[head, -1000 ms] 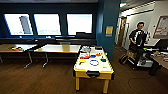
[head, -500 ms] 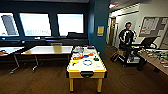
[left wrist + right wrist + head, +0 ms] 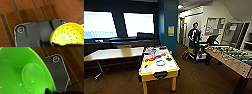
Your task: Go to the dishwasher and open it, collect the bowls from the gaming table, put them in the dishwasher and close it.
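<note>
Filling the right wrist view, a lime green round plastic bowl (image 3: 23, 70) sits right at the right gripper, its rim meeting a dark part of the gripper at the frame's edge; whether the fingers pinch it I cannot tell. Close by the left gripper, a yellow plastic bowl dotted with small holes (image 3: 68, 34) lies over brown carpet (image 3: 25, 11), and there too the fingers' state cannot be told. Ahead in the head view stands a long white-topped table with yellow legs (image 3: 159, 68), scattered with small coloured items including a thin blue ring (image 3: 160, 62). Beyond it a person in dark clothes (image 3: 194, 37) stands near a green-field foosball table (image 3: 234, 56).
</note>
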You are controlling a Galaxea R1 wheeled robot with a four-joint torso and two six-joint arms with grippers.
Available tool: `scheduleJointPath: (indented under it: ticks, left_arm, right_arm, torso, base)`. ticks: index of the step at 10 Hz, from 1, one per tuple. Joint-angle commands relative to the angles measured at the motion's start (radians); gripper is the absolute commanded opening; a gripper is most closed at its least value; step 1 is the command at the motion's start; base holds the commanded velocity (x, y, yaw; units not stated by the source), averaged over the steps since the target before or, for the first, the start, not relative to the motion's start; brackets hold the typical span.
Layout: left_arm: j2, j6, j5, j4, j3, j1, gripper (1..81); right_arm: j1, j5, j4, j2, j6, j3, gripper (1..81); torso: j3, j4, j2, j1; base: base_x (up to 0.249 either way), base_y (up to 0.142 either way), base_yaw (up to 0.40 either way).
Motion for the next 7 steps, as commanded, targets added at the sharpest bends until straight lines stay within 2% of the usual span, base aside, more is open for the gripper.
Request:
scheduleJointPath:
  ticks: [1, 2, 5, 7]
  left_arm:
    - [0.025, 0.008, 0.041, 0.019, -0.106, -0.051, 1.0]
    - [0.027, 0.008, 0.041, 0.033, -0.114, -0.044, 1.0]
    - [0.028, 0.007, 0.042, 0.036, -0.154, -0.038, 1.0]
    - [0.027, 0.007, 0.044, 0.035, -0.177, -0.035, 1.0]
  right_arm:
    - [0.051, -0.043, -0.014, -0.001, -0.032, -0.018, 1.0]
    - [0.047, -0.040, -0.023, -0.004, -0.032, -0.021, 1.0]
    - [0.024, 0.014, -0.046, -0.012, -0.032, -0.006, 1.0]
    - [0.025, 0.012, -0.031, -0.012, -0.029, 0.006, 1.0]
  torso:
    - [0.000, 0.000, 0.000, 0.000]
    - [0.000, 0.000, 0.000, 0.000]
    - [0.000, 0.000, 0.000, 0.000]
    - [0.000, 0.000, 0.000, 0.000]
  base:
    - [0.000, 0.000, -0.385]
    - [0.000, 0.000, -0.385]
    - [0.000, 0.000, -0.386]
    - [0.000, 0.000, -0.387]
